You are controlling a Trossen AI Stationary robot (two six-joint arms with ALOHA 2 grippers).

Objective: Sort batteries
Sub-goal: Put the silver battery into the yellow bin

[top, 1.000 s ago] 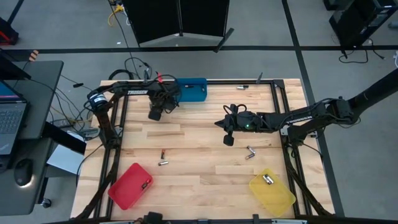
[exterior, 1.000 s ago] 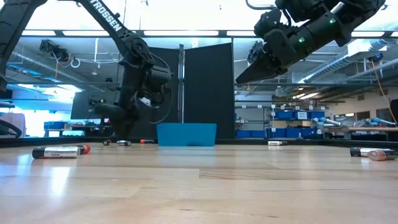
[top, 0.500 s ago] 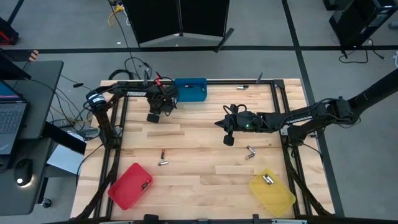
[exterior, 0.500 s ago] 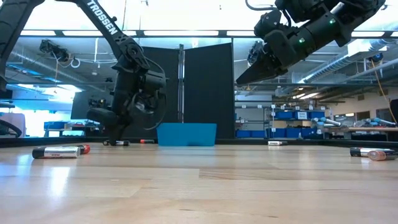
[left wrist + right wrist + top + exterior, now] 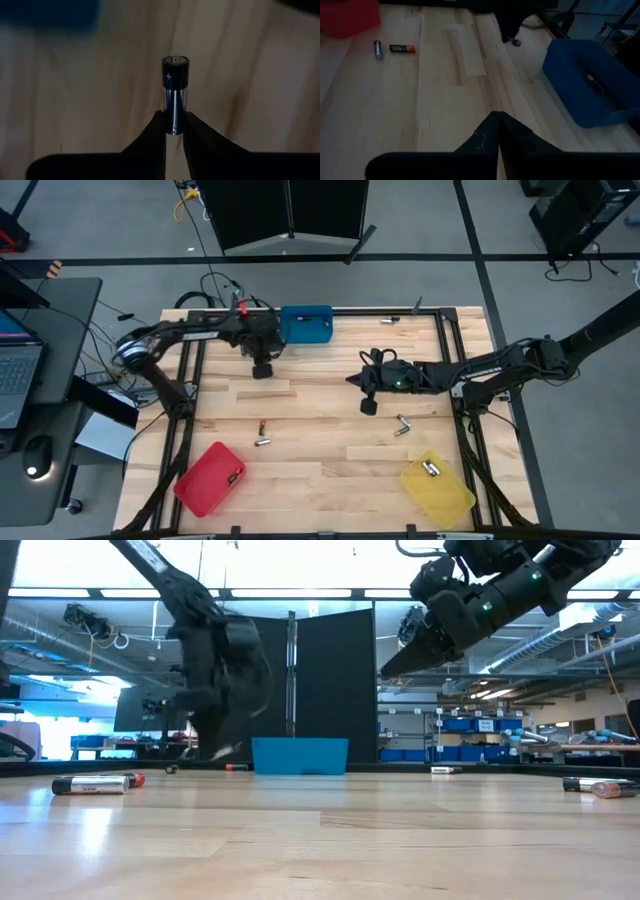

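Pinching a small dark-and-silver cylindrical battery (image 5: pixel 175 95) upright between closed jaws, left gripper (image 5: pixel 175 131) beside blue plastic bin (image 5: pixel 307 324); right jaws pressed together.

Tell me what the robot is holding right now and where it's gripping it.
The left gripper holds a battery by its lower end, with the plus end sticking out past the fingers. The right gripper is shut and holds nothing.
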